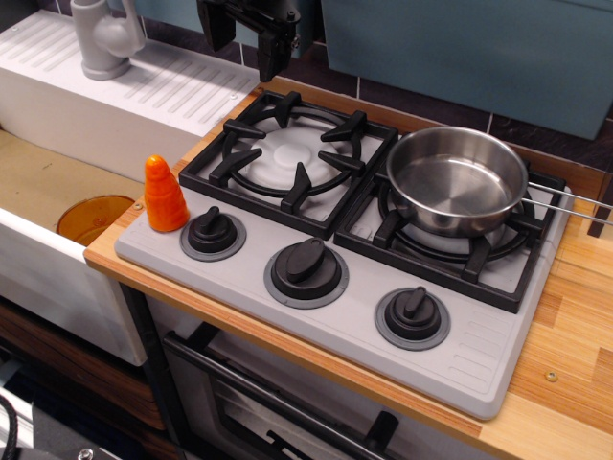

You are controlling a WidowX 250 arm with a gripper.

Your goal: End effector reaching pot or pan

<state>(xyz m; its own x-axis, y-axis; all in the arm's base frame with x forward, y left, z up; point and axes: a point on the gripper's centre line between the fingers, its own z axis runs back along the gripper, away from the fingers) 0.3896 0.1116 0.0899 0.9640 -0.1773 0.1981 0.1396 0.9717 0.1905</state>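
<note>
The shiny steel saucepan [458, 182] sits on the right burner grate of the toy stove, empty. Its thin handle [575, 203] points right, past the stove's edge. My black gripper [244, 48] hangs at the top of the view, above the back edge of the left burner, well to the left of and behind the pan. Its two dark prongs stand apart with nothing between them. The upper body of the gripper is cut off by the frame.
The left burner grate [287, 158] is bare. An orange carrot-shaped toy [165, 195] stands at the stove's front left corner. Three black knobs [306, 268] line the front. A sink with a grey faucet [103, 38] and an orange dish [93, 218] lies to the left.
</note>
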